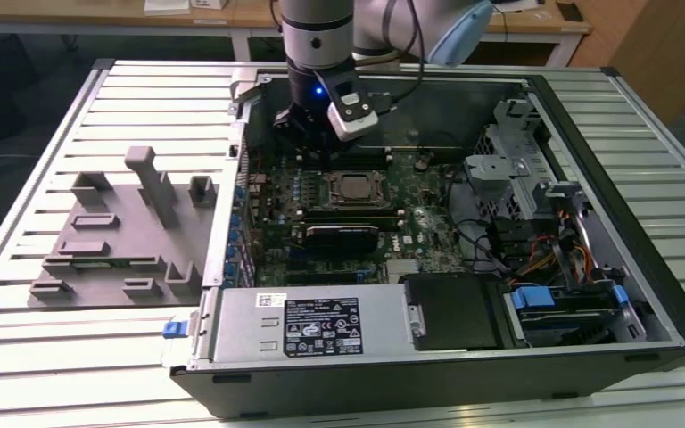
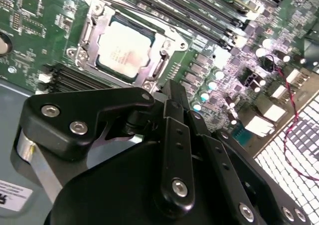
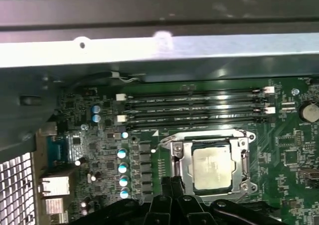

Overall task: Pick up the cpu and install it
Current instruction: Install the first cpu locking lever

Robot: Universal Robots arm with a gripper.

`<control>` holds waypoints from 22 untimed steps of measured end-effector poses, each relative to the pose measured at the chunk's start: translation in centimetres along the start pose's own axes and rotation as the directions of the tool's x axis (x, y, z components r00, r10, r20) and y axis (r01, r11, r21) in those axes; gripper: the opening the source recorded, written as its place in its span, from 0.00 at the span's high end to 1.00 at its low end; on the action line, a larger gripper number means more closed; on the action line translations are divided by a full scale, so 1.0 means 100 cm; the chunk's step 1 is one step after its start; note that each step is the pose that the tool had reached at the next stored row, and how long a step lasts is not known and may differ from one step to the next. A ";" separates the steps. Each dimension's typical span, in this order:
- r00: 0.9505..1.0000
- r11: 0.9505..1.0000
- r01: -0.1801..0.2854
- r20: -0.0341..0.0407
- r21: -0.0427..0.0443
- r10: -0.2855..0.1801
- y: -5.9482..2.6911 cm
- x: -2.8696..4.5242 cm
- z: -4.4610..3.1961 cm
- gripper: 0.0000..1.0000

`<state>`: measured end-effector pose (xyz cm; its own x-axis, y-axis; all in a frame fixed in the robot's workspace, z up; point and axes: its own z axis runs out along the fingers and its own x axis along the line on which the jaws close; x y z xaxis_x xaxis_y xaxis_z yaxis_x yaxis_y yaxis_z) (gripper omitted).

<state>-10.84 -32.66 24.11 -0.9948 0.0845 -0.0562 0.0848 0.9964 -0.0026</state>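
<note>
The cpu (image 1: 349, 187) lies flat inside the metal socket frame (image 2: 89, 31) on the green motherboard, silver top up, and shows in both wrist views (image 2: 124, 48) (image 3: 213, 168). My gripper (image 1: 307, 143) hangs inside the open computer case, above the board and just beyond the socket toward the case's back wall. Its black fingers (image 3: 172, 182) stand close together with nothing between them. In the second wrist view the gripper's (image 2: 172, 88) linkage covers the board below the socket.
Memory slots (image 3: 194, 108) run beside the socket. The case wall (image 3: 159, 56) rises just beyond them. A grey power supply (image 1: 307, 325) fills the case's near end, with a drive cage (image 1: 521, 178) on the exterior view's right. A grey fixture tray (image 1: 117, 232) lies outside on the exterior view's left.
</note>
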 end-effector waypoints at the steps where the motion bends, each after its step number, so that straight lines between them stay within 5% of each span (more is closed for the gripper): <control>1: 1.000 1.000 0.000 0.000 0.000 0.000 -0.0001 0.0013 -0.0001 0.89; 11: 1.000 1.000 -0.001 -0.001 -0.012 0.001 -0.0014 0.0159 -0.0009 0.89; 14: 1.000 1.000 -0.002 -0.003 -0.031 0.002 -0.0017 0.0191 -0.0011 0.89; 22: 1.000 0.995 -0.006 -0.009 -0.102 0.005 -0.0020 0.0226 -0.0013 0.89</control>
<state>-13.11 -32.67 24.11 -0.9948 0.0898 -0.0473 0.0848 0.9914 0.0992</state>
